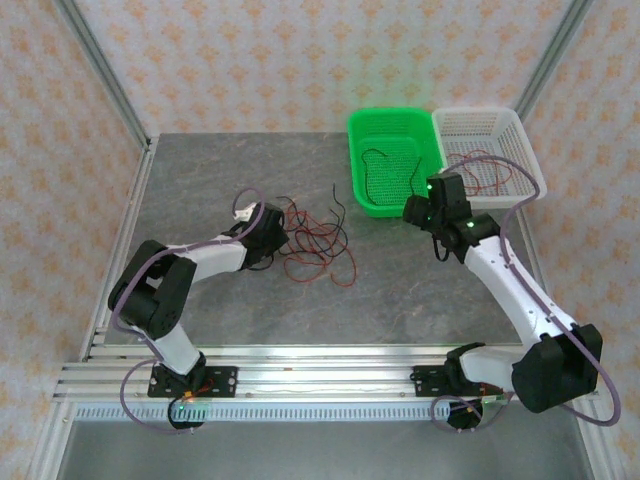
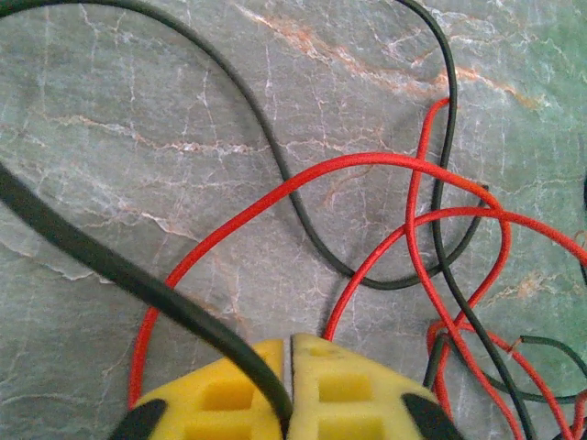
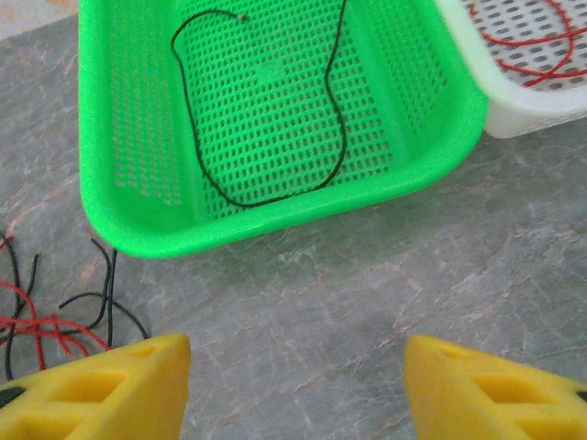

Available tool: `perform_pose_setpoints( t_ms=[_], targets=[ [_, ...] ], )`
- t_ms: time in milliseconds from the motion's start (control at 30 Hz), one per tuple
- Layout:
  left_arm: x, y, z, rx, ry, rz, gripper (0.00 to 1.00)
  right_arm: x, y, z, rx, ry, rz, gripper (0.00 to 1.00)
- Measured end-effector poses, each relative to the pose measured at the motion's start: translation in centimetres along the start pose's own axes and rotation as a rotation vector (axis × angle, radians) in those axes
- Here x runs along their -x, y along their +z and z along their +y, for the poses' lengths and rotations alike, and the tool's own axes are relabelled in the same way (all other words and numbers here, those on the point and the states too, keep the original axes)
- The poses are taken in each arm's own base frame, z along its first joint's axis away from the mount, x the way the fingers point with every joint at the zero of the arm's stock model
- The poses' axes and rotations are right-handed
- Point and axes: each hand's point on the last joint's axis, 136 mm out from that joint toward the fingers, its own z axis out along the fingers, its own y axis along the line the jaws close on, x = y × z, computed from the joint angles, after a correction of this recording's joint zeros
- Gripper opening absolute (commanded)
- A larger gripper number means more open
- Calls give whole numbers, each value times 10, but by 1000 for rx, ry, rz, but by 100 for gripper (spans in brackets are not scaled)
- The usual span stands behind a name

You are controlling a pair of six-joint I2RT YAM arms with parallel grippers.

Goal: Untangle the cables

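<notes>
Jaws of the left arm are clenched on a held black cable (image 2: pixel 110 266). The strand disappears into the seam between the yellow pads (image 2: pixel 348 385) and runs out to their left over the grey stone counter (image 2: pixel 138 92). Pinching a single strand this way looks meant to let it be drawn clear of the others.

Just beyond those jaws a red cable (image 2: pixel 367 158) arches across. It crosses a second black cable (image 2: pixel 271 151) that snakes away ahead. Off to the jaws' right, red and black strands knot into the tangle (image 2: pixel 438 332). All of them are thin, limp, curly wires lying flat on the stone.

Jaws of the right arm stand apart with nothing between them, hovering over bare counter. Loose ends of the tangle lie to their left.

Straight ahead sits the green basket (image 3: pixel 90 137), which holds one sorted black cable (image 3: pixel 341 137) in a loose loop. Further off to the right, the white basket (image 3: pixel 514 115) holds a sorted red cable (image 3: pixel 532 42). The baskets seem to be for sorting by colour, black in green and red in white.

From above, most of the wires are heaped directly in front of the left jaws, well apart from the right ones. Much of the job therefore looks undone.
</notes>
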Motion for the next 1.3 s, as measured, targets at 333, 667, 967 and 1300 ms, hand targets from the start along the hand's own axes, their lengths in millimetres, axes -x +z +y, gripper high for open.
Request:
perform_pose_setpoints(
  t_ms=[333,667,967,1300],
  targets=[
    [17,-27,-18,-70,-5,-45,0,-27,-2,47,146,-26,52,60],
    [47,-85,-53,-153,46,-118,0,-48,-12,106,370,9,91,59],
    [69,-146,-95,-233,116,-172,0,-75,-13,166,557,66,166,56],
    [69,-171,-106,-234,175,-168,0,-112,25,209,571,110,272,53]
  ],
)
